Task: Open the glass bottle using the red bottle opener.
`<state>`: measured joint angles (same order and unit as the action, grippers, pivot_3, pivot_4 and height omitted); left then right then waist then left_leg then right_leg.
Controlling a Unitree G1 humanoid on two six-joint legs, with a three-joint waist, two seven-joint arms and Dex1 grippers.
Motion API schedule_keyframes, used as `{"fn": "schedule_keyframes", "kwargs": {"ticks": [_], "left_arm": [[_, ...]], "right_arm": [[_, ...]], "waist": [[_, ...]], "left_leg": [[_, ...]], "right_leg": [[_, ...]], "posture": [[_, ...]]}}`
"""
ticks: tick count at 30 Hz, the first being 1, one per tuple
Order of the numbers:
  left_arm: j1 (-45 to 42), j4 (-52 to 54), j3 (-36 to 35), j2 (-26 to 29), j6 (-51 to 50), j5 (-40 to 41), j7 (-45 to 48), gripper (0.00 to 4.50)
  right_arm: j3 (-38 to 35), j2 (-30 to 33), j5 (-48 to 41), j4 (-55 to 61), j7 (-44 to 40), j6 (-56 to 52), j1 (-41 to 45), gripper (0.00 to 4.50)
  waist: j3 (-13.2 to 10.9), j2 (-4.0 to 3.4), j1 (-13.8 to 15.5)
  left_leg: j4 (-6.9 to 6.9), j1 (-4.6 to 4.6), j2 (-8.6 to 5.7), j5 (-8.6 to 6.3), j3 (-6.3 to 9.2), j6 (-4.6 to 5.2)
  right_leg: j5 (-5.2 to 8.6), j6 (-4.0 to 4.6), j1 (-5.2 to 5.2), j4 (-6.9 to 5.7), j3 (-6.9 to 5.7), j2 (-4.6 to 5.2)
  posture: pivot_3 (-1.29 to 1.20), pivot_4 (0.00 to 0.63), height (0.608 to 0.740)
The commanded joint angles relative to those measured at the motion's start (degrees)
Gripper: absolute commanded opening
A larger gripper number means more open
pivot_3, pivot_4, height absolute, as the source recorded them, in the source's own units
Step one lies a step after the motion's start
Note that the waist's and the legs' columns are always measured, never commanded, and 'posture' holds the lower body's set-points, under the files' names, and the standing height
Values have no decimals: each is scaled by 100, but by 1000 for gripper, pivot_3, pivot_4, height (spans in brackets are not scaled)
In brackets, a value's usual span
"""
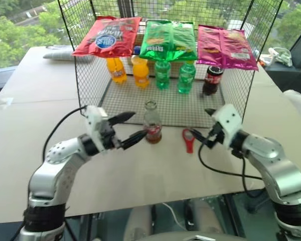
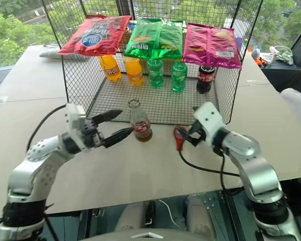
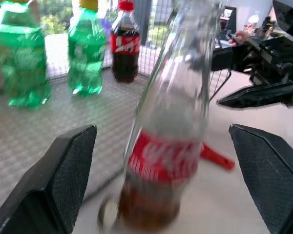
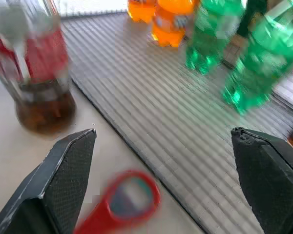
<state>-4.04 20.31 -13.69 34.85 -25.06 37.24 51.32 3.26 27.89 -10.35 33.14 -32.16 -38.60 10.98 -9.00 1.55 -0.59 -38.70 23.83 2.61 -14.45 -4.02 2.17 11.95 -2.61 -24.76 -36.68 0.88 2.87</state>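
Head views: a pale beige surface (image 1: 140,175) carries a black wire cage (image 1: 241,85), with windows and green trees behind. Three snack bags lie on the cage top: one red (image 1: 108,36), one green (image 1: 169,39), one pink (image 1: 226,46). Inside stand five plastic bottles: two orange (image 1: 140,71), two green (image 1: 162,74), one dark cola (image 1: 212,80). The glass bottle (image 1: 152,123) stands upright before the cage. The red bottle opener (image 1: 188,139) lies flat just to its right. The left gripper (image 1: 131,128) sits just left of the bottle, fingers spread, gripping nothing. The right gripper (image 1: 203,126) hangs by the opener, fingers apart and empty.

Left wrist view: the bottle (image 3: 171,141) stands between the spread fingers (image 3: 53,185); brown drink low inside, red label.

Right wrist view: the opener's ring head (image 4: 129,197) lies between the parted fingers (image 4: 58,180), untouched.
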Motion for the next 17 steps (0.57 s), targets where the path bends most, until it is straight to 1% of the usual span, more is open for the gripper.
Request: {"fn": "schedule_keyframes", "kwargs": {"ticks": [1, 5, 8, 12, 17], "left_arm": [[426, 390, -387, 166, -38, 418, 216, 4482], [839, 157, -851, -60, 61, 283, -436, 4482], [1131, -109, -1050, -155, 293, -88, -785, 4482], [1274, -243, -1162, -250, 272, -199, -1164, 4482], [1309, -189, -1172, -294, 232, -176, -1298, 4482]], "right_arm": [[-403, 104, -160, 309, -37, 366, -368, 4500], [-907, 210, -287, 518, -89, 757, -1191, 4500], [-1161, 197, -432, 780, -103, 879, -1678, 4500], [-1301, 93, -473, 1033, 50, 950, -2151, 4500], [-1319, 59, -485, 1182, 160, 978, -2508, 4500]], "waist": [[0, 0, -8], [0, 0, 2], [0, 0, -4], [1, 1, -6], [2, 2, 5]], "left_leg": [[0, -2, 2, 0, 1, 0], [5, -3, 5, 0, 2, 0], [5, -6, 5, 0, 2, 0], [5, -10, 11, 0, 0, 0], [5, -9, 24, -1, 1, -2]], "right_leg": [[0, 0, 0, 0, 1, -1], [1, 1, -2, 1, 4, 0], [5, -6, -1, 1, 6, 1], [12, -19, -1, 0, 8, 1], [11, -17, -2, 1, 5, 10]], "posture": [[0, 150, 740], [0, 150, 740], [0, 150, 740], [0, 150, 740], [0, 150, 740]]}}
